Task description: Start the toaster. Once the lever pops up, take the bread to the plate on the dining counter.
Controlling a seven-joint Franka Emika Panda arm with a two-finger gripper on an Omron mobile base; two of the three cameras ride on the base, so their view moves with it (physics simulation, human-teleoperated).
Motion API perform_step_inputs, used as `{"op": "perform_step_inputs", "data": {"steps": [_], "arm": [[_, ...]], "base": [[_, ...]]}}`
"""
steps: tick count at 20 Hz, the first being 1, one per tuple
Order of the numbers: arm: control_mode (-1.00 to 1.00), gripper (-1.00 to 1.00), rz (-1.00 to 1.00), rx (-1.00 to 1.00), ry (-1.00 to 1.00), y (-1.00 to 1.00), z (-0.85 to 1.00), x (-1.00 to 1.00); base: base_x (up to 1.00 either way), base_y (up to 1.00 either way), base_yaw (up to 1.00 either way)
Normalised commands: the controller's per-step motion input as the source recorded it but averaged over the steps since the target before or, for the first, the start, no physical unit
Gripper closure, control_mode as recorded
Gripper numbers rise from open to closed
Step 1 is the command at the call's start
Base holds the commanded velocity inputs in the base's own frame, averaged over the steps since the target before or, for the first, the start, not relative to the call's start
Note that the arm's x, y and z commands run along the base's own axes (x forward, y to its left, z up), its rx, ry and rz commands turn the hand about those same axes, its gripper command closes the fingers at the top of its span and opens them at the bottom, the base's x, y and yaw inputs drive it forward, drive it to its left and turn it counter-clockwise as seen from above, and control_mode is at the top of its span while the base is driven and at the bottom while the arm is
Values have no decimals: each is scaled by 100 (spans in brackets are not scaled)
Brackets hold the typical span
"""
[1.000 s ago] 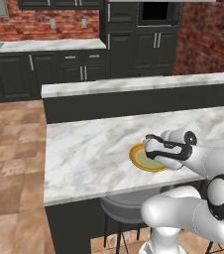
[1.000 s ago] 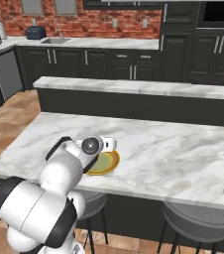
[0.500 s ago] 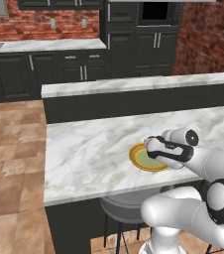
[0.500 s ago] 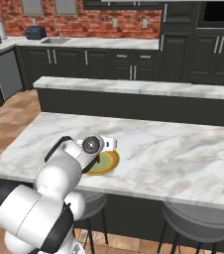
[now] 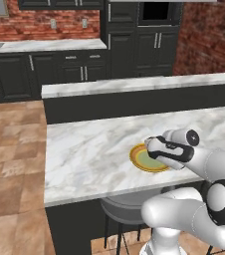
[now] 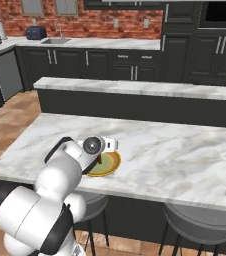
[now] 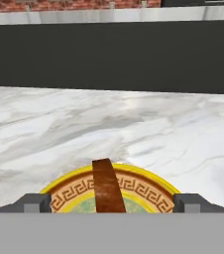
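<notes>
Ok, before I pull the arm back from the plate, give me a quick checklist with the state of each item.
1. Gripper open: ok. Its fingertips stand wide apart, clear of the bread on both sides.
2. Bread over the plate: ok, it shows edge-on between the fingertips, above the plate's patterned rim.
3. Bread settled flat on the plate: cannot tell. It looks upright on its edge and its lower end is hidden.
4. Plate on the dining counter: ok, well in from the front edge.
5. Retreat path: ok, bare marble around the plate; the raised ledge stands well behind it.
</notes>
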Motion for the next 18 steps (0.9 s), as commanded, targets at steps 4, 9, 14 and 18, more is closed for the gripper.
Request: {"op": "perform_step_inputs", "data": {"steps": [4, 9, 14, 18], "arm": [[-100, -100, 0, 0, 4, 0, 16, 0], [-100, -100, 0, 0, 2, 0, 20, 0], [-100, -100, 0, 0, 0, 0, 25, 0], [-100, -100, 0, 0, 1, 1, 25, 0]], "base": [[0, 0, 0], [0, 0, 0], [0, 0, 0], [0, 0, 0]]}}
